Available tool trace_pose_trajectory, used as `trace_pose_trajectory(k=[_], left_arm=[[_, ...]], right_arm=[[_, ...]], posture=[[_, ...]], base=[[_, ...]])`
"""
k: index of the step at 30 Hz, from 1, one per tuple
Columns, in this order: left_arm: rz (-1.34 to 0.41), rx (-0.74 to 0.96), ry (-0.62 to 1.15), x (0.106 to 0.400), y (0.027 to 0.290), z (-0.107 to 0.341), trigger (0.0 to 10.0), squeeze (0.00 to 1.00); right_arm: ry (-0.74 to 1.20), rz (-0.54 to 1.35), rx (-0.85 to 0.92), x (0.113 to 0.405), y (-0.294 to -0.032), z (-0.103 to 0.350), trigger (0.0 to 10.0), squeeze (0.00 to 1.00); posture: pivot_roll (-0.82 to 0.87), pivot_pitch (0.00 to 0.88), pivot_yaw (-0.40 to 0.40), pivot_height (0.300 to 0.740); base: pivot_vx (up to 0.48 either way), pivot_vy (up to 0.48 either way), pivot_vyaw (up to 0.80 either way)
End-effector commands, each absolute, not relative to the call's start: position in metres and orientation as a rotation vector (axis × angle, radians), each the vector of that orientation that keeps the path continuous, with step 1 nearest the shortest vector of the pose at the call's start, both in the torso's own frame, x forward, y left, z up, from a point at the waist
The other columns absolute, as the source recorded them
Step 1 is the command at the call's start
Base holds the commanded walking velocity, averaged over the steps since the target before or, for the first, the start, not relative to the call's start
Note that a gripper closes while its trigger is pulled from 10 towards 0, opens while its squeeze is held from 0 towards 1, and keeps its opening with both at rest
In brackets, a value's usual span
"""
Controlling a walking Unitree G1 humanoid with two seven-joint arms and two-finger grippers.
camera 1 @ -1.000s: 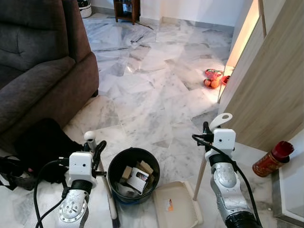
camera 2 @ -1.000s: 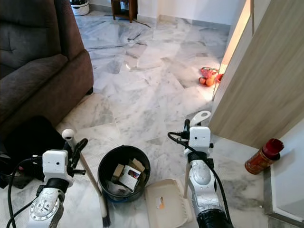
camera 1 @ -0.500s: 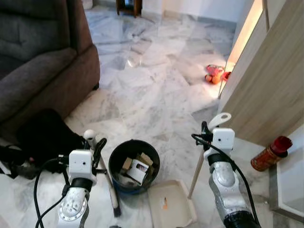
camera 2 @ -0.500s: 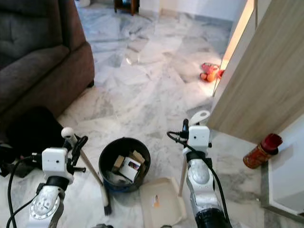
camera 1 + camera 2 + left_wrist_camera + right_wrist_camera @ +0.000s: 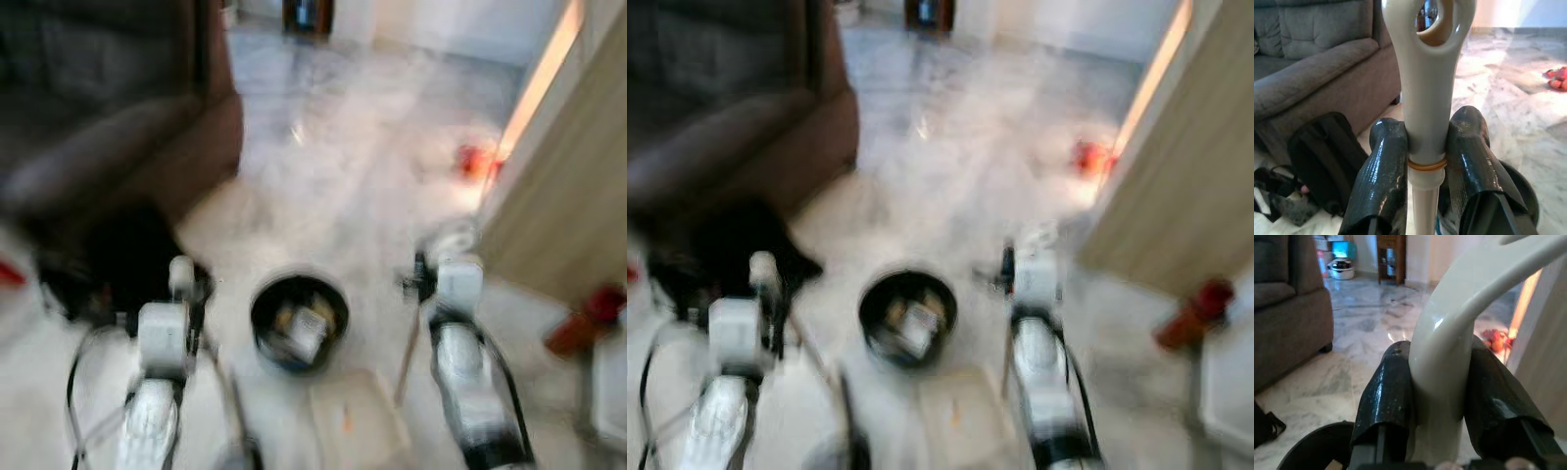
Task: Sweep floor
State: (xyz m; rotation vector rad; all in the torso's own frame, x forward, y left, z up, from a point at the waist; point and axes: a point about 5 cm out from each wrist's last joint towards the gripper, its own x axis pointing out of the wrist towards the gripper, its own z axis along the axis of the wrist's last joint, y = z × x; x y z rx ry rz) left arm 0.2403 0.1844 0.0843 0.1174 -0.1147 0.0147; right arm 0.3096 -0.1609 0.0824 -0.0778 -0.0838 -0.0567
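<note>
left gripper (image 5: 1425, 166): we're clamping the broom handle (image 5: 1426, 98) between both fingers, shaft running down to the floor beside the bin (image 5: 299, 321)
right gripper (image 5: 1437, 396): we're gripping the dustpan handle (image 5: 1449, 357), clenched tight
dustpan (image 5: 358, 421): lying on the floor just in front of the bin, between our arms, nearer the right
arms: both raised forward, handles near upright
head views: blurring, we're probably walking, so floor debris is hard to call

bin (image 5: 299, 321): on floor (image 5: 362, 186), between the two arms
dustpan (image 5: 355, 428): just right of and nearer than bin
sofa (image 5: 108, 117): far left
bag (image 5: 122, 259): before sofa
wooden panel (image 5: 568, 196): right
</note>
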Motion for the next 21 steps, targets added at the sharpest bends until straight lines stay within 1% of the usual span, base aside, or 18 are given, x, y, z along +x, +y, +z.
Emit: trace_pose_trajectory(k=[1,21], left_arm=[[0.016,0.124,-0.148,0.2426,0.1858,0.0909,10.0,0.00],[0.016,0.119,-0.148,0.2426,0.1844,0.0907,10.0,0.00]], right_arm=[[-0.108,-0.063,-0.069,0.3106,-0.1616,0.0868,10.0,0.00],[-0.097,-0.066,-0.059,0.3106,-0.1627,0.0848,10.0,0.00]], posture=[[0.11,0.108,-0.021,0.740],[0.10,0.109,-0.024,0.740]], base=[[-0.244,0.000,0.00],[-0.243,0.000,0.00]])
